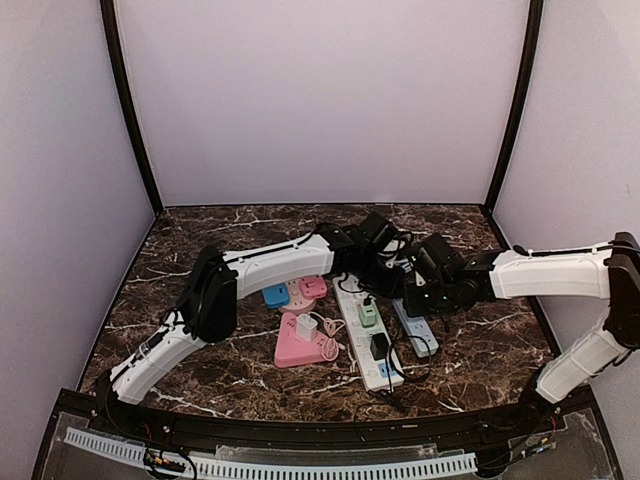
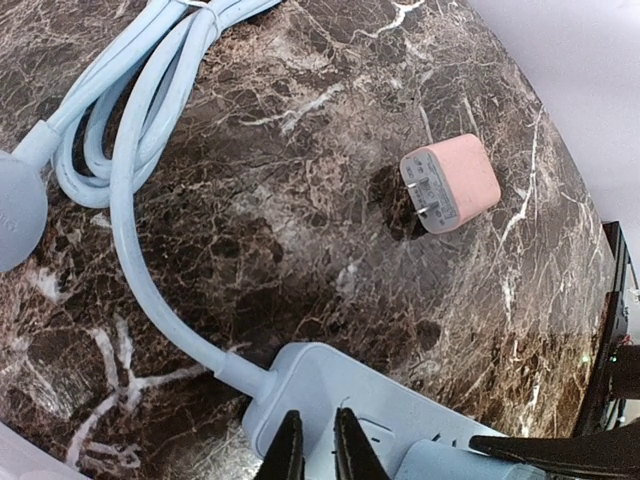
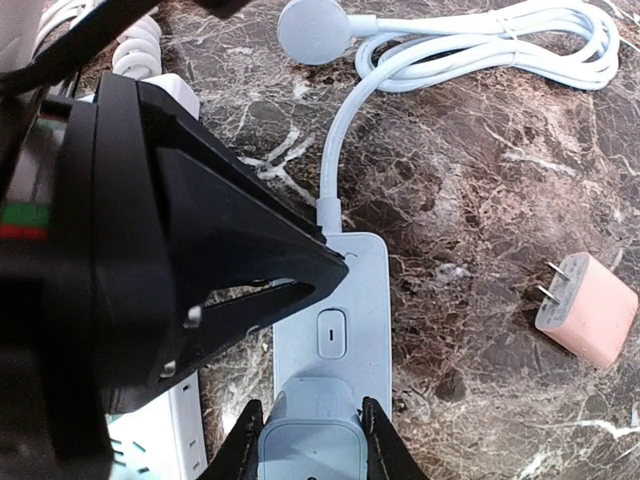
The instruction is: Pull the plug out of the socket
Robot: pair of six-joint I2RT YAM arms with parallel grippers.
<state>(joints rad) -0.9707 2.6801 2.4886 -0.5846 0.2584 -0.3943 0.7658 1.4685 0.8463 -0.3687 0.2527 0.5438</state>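
Right gripper [image 3: 308, 430]: clamped on pale-blue plug [image 3: 310, 458], which sat in power strip [image 3: 345, 290] just ahead. Left gripper [image 2: 316, 432]: nearly closed, empty, tips at strip's cable end, likely bracing it for pull. Pink charger [image 3: 588, 308] lay loose, rightward.

Glossy marble-look table [image 2: 300, 230]; smooth matt plastic power strip [image 3: 352, 290]

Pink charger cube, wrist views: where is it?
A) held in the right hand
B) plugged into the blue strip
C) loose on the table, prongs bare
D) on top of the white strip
C: the pink charger lies on the table, apart from the blue strip, with its prongs showing.
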